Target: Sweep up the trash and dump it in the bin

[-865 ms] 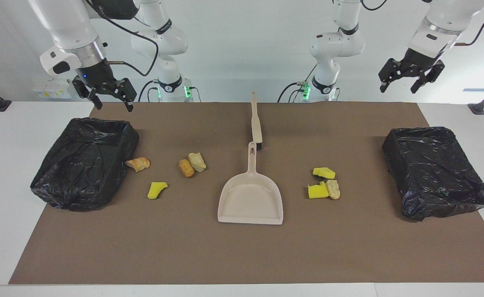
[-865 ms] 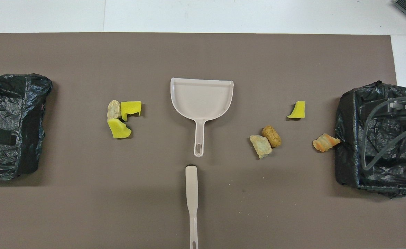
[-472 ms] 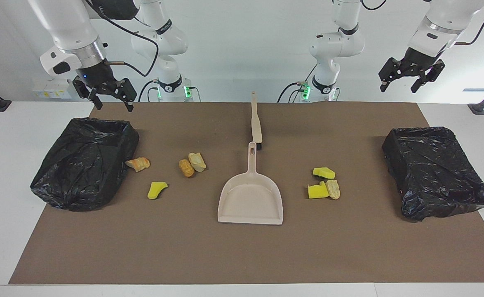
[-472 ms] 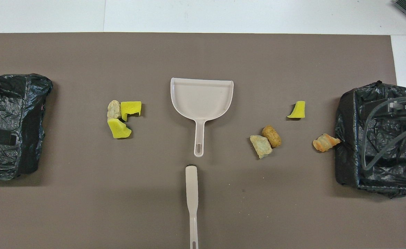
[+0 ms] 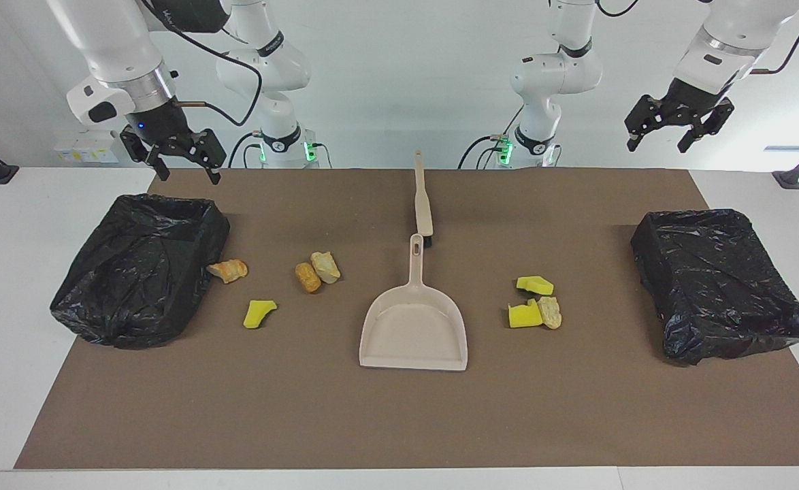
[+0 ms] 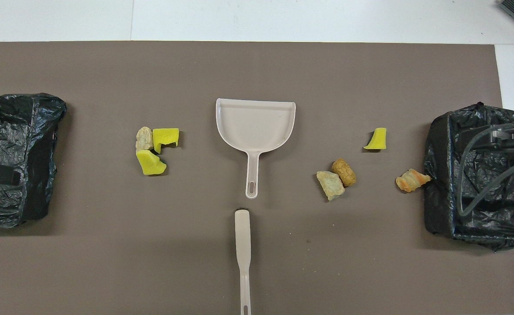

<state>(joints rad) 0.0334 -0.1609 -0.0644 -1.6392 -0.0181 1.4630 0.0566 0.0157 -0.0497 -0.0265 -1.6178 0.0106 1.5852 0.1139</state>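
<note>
starting nearest the robots, you have the right gripper point(image 5: 183, 168) hanging high over the black-bagged bin point(image 5: 142, 267) at the right arm's end of the desk point(image 5: 372, 422), its fingers spread wide and holding nothing. your left gripper point(image 5: 677, 133) hangs high over the other bin point(image 5: 719, 280), fingers also apart and empty. the brush point(image 5: 423, 204) lies mid-desk, its head just beside the dustpan point(image 5: 414, 325) handle. the trash lies loose on the desk either side of the pan: four chunks point(image 5: 316, 271) toward the right arm's end, one touching that bin, and three point(image 5: 534, 305) toward the left arm's end.
</note>
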